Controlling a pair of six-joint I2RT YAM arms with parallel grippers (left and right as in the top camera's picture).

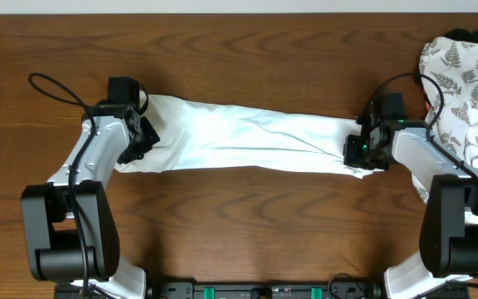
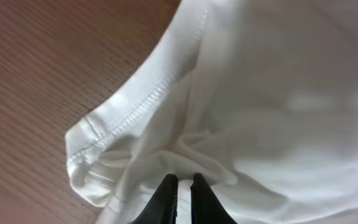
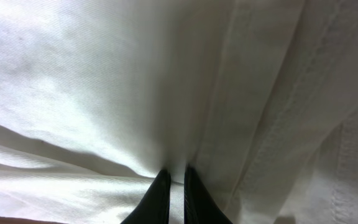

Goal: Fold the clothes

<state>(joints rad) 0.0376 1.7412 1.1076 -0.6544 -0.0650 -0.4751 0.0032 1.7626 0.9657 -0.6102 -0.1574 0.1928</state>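
The white T-shirt point(image 1: 247, 137) lies stretched in a long band across the middle of the wooden table. No chest print shows. My left gripper point(image 1: 139, 133) is at its left end, shut on a fold of the white T-shirt point(image 2: 260, 112) near a stitched hem; the fingertips point(image 2: 182, 180) pinch cloth between them. My right gripper point(image 1: 363, 149) is at the right end, shut on the white T-shirt point(image 3: 104, 74); its fingertips point(image 3: 176, 173) press into a fold beside a seam.
A white cloth with grey fern-leaf print point(image 1: 467, 83) is heaped at the table's right edge, close behind my right arm. Bare wooden table point(image 1: 247, 216) lies in front of and behind the shirt.
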